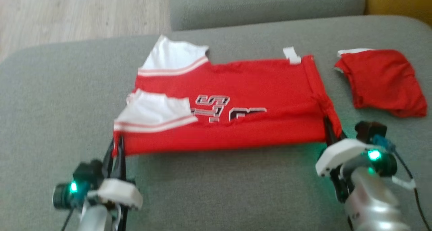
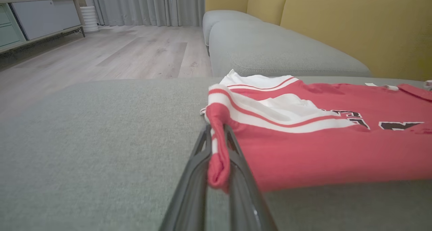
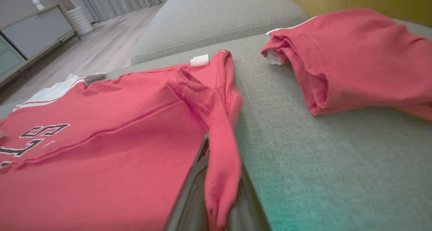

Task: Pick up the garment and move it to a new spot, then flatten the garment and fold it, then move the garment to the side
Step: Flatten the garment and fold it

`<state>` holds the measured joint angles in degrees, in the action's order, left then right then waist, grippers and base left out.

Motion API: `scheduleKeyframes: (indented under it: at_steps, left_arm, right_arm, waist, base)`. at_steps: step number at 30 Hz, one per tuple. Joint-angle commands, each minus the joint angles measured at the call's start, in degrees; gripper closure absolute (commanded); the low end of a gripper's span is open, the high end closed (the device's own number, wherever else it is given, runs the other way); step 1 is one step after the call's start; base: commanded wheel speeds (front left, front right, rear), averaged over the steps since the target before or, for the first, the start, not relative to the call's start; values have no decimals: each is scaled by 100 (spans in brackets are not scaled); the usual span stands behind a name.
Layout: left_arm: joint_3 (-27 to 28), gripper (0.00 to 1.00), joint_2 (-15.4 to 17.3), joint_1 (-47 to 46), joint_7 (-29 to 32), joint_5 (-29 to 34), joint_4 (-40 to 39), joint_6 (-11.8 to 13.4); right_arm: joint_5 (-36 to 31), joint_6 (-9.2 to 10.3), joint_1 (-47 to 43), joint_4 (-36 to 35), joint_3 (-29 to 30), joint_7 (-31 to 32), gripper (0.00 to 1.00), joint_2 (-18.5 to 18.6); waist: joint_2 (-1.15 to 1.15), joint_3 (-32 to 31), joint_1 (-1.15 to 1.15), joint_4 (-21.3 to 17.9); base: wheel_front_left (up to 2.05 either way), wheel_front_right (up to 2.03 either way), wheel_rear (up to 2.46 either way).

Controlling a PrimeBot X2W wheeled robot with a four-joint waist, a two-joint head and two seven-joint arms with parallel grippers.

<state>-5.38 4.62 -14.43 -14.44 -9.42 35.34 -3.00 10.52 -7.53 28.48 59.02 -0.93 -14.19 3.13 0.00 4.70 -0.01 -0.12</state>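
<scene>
Red jersey point(image 1: 236, 106), half-folded at frame centre on the grey sofa seat point(image 1: 219, 190), was clamped at its near corners by the left end effector point(image 1: 116, 150) and right end effector point(image 1: 329, 126); uneven lifting would probably have slipped a thin pinched hem or unfolded the white sleeves point(image 1: 158, 112).

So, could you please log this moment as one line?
left jaws: shut on red jersey, near corner | right jaws: shut on its other near corner | second red garment: lying apart
</scene>
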Motion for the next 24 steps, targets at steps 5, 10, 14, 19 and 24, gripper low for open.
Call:
scheduleKeyframes:
  at_steps: [5,10,14,19,24]
  left_arm:
    - [219,100,103,396,-55,-43,-382,110]
    - [146,100,41,548,-1,-112,-401,128]
    - [124,0,4,485,-14,-160,-459,174]
    - [163,0,2,347,-46,-159,-761,210]
    - [249,0,17,182,-53,-122,-1383,156]
  right_arm:
    - [126,4,-467,-515,-93,4,100,-24]
    - [71,4,-742,-949,66,93,0,-24]
    - [47,4,-843,-1386,166,99,0,-24]
    - [-82,4,-896,-2056,391,70,0,-24]
    - [-156,4,-891,-2670,551,44,0,-24]
  waist:
    - [0,-306,1,-102]
    - [0,-316,1,-104]
    - [0,-283,1,-109]
    - [0,-158,1,-141]
    - [0,58,1,-188]
  base:
    - [0,0,0]
    - [0,0,0]
    - [0,0,0]
    - [0,0,0]
    - [0,0,0]
